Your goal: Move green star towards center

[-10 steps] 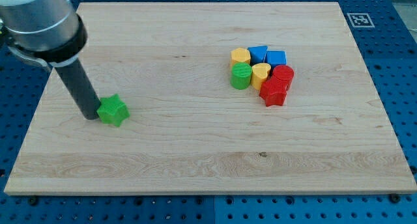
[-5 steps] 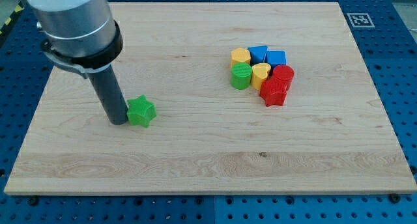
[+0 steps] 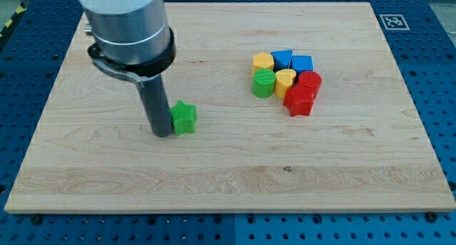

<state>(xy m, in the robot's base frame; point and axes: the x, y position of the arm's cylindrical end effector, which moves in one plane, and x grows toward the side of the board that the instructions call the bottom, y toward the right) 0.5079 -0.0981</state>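
The green star (image 3: 184,118) lies on the wooden board (image 3: 228,181), left of the board's middle. My tip (image 3: 162,133) stands right against the star's left side, touching it. The dark rod rises from there to the grey arm at the view's top left.
A tight cluster of blocks sits right of the middle: a yellow block (image 3: 263,60), two blue blocks (image 3: 282,58) (image 3: 302,63), a green cylinder (image 3: 263,82), a yellow block (image 3: 285,80), a red cylinder (image 3: 309,81) and a red star (image 3: 300,100). A marker tag (image 3: 392,21) is at the top right corner.
My tip has pushed the green star to the view's right, from near the board's left edge towards the middle. The cluster has not moved.
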